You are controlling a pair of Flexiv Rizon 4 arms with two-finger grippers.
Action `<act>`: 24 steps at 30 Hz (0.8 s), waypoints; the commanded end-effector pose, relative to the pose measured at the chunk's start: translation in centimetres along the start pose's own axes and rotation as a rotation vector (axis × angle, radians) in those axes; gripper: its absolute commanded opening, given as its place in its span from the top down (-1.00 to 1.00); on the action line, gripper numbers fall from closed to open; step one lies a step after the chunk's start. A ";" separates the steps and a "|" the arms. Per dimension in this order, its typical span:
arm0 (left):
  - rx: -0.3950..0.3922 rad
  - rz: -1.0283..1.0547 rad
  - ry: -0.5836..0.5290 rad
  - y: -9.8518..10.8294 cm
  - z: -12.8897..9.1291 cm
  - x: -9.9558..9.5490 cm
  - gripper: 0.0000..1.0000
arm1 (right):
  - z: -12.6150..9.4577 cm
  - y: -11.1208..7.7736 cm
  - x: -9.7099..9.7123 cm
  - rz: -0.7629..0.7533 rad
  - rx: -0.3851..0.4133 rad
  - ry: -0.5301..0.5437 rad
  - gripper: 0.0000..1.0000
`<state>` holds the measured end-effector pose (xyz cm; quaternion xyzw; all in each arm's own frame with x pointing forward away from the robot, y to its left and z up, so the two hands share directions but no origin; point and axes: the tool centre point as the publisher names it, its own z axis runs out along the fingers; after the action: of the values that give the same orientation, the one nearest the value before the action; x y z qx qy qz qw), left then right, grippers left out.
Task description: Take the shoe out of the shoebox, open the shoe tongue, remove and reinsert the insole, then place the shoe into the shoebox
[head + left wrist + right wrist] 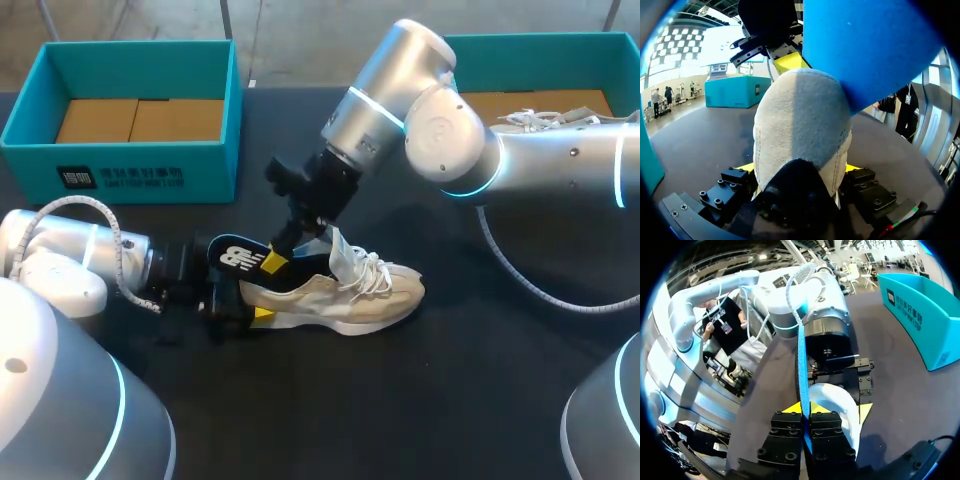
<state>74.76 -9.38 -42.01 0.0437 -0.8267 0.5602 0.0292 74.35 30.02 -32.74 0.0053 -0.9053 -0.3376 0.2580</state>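
Insole point(801, 357) in right jaws; shoe point(800, 125), left jaws.

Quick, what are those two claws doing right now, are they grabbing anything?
Left gripper: jaws closed on the heel of the shoe.
Right gripper: jaws closed on the insole.

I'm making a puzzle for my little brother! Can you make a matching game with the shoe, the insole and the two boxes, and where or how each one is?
Things:
1 shoe
2 insole
3 left box
4 right box

Places and states:
a pinched in the right gripper
b only brown cardboard showing inside
c lying on the table, heel in the left gripper
d white laces showing inside

Pairs: 1-c, 2-a, 3-b, 4-d
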 end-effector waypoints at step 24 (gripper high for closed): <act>-0.001 -0.001 0.000 0.0 0.0 0.0 1.00 | -7.7 8.3 1.8 -0.195 -0.358 -0.240 1.00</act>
<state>74.77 -9.38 -42.00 0.0438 -0.8267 0.5602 0.0292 78.32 31.38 -21.76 0.0169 -0.8582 -0.4964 0.1295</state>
